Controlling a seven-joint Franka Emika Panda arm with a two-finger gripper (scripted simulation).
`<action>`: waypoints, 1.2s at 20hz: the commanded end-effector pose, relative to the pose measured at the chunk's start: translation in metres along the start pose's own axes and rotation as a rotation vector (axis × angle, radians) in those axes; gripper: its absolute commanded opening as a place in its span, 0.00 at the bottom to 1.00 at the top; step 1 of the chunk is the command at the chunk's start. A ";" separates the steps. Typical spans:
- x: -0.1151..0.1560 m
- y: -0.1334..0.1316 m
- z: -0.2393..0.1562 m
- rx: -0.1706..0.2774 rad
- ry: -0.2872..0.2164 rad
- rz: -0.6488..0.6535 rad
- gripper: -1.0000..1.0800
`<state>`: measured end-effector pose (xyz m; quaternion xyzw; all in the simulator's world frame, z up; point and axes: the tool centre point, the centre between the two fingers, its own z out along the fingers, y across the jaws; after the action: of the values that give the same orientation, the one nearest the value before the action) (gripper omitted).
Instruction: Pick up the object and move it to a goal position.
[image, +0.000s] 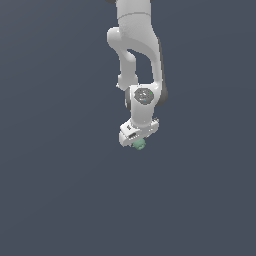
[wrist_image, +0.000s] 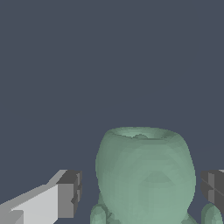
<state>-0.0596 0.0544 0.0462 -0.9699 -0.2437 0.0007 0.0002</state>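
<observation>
The object (wrist_image: 144, 175) is a muted sea-green roundish lump with a ridged rim on its face and small bumps at its base. It sits between the fingers of my white gripper (wrist_image: 141, 192). A narrow gap shows between the dark pad (wrist_image: 70, 194) on one side and the object, and a thinner gap at the other pad (wrist_image: 213, 187), so the gripper is open around it. In the exterior view the object (image: 139, 144) peeks out just under the gripper (image: 137, 139), near the middle of the picture. No goal marker shows.
The white arm (image: 136, 45) comes down from the top edge of the exterior view. Around it there is only a plain dark blue-grey surface (image: 60, 190).
</observation>
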 end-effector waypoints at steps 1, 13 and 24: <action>0.001 0.000 0.005 -0.001 0.001 0.000 0.96; 0.001 0.001 0.006 -0.001 0.001 0.000 0.00; -0.001 0.007 -0.023 -0.002 0.002 0.000 0.00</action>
<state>-0.0577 0.0497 0.0612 -0.9698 -0.2440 0.0000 -0.0001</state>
